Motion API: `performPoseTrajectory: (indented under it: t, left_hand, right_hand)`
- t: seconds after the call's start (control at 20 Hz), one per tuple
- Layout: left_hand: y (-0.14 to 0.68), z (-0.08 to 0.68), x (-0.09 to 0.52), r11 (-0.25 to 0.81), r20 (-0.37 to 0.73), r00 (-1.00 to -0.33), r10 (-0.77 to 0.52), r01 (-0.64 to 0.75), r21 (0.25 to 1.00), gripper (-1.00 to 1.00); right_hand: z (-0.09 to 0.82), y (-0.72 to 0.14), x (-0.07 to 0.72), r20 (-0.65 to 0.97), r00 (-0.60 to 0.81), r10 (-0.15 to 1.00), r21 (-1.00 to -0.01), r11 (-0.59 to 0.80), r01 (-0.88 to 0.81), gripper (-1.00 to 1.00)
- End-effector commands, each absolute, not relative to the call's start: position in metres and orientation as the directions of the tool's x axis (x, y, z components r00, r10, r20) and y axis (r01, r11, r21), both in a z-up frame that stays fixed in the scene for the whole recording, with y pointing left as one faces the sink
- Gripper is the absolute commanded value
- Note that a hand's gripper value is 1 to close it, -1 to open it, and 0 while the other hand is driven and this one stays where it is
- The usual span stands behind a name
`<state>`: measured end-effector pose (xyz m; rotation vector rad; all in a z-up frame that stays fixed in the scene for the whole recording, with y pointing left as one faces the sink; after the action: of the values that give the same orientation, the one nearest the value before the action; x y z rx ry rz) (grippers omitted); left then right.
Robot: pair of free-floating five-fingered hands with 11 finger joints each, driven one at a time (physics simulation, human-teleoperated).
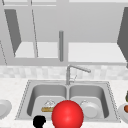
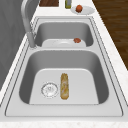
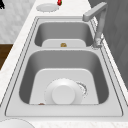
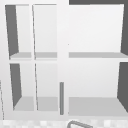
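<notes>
The front view alone shows a red ball (image 1: 67, 114) before the sink (image 1: 25, 100) and the left hand (image 1: 39, 121) beside it, finger spread indiscernible.

A double-basin steel sink (image 2: 113, 82) runs away from the camera, with a grey faucet (image 2: 27, 22) rising from its left rim at the divider between the basins. In the near basin a long browned bread roll (image 2: 64, 86) lies lengthwise on the floor, just beside the round drain strainer (image 2: 49, 89) to its left. In the far basin a white plate (image 2: 61, 43) rests on the floor, with a small reddish piece of food (image 2: 77, 40) at its right edge. Beyond the sink, on the white counter (image 2: 110, 37), a white dish (image 2: 87, 10) holds a round orange-red item (image 2: 79, 8), and a greenish bottle (image 2: 68, 3) stands just left of it.
</notes>
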<state>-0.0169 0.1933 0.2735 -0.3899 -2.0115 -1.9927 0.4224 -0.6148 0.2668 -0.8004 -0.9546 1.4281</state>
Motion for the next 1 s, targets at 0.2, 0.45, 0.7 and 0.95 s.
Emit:
performPoseTrajectory:
  t: [0.2, 0.45, 0.7, 0.95]
  left_hand:
    - [0.193, 0.274, -0.017, 0.011, 0.383, -0.924, -0.007, 0.383, 0.924, 0.00]
    - [0.193, 0.274, -0.017, 0.011, 0.383, -0.924, -0.007, 0.383, 0.924, 0.00]
    - [0.193, 0.274, -0.017, 0.011, 0.383, -0.924, -0.007, 0.383, 0.924, 0.00]
    - [0.193, 0.274, -0.017, 0.011, 0.383, -0.924, -0.007, 0.383, 0.924, 0.00]
  right_hand:
    - [0.263, -0.616, 0.431, 0.035, -0.077, 0.996, -0.926, 0.004, -0.376, 1.00]
    - [0.253, -0.618, 0.440, 0.049, -0.083, 0.995, -0.904, 0.009, -0.427, 1.00]
    - [0.246, -0.618, 0.446, 0.048, -0.083, 0.995, -0.901, 0.008, -0.433, 1.00]
    - [0.238, -0.618, 0.458, 0.046, -0.086, 0.995, -0.905, 0.005, -0.425, 1.00]
